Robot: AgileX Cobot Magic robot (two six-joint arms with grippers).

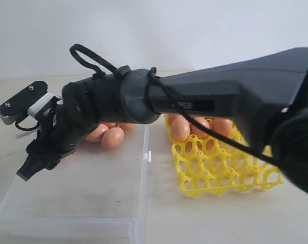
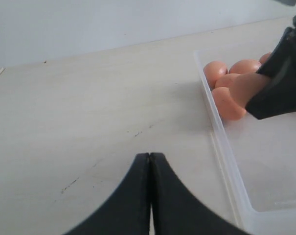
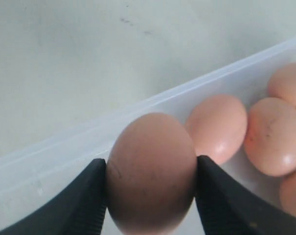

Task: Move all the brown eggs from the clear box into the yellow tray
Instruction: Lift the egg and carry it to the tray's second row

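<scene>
1. The right end effector (image 3: pixel 151 166) grips one brown egg (image 3: pixel 151 182), a finger pressed on each side; the egg is held in the air above the clear box (image 1: pixel 92 203), near its long wall.
2. The left end effector (image 2: pixel 150 161) is closed on nothing, jaws touching; it hangs over bare worktop (image 2: pixel 89 98) just outside the box.
3. Four loose brown eggs (image 3: pixel 216 127) show near the held one, bunched at one end of the box; three eggs (image 1: pixel 180 128) show in the back row of the yellow tray (image 1: pixel 230 173); the arm hides more of that row.
4. Most of the box floor is bare; the tray's front rows stand empty; box and tray lie side by side, with a narrow strip of worktop between.
</scene>
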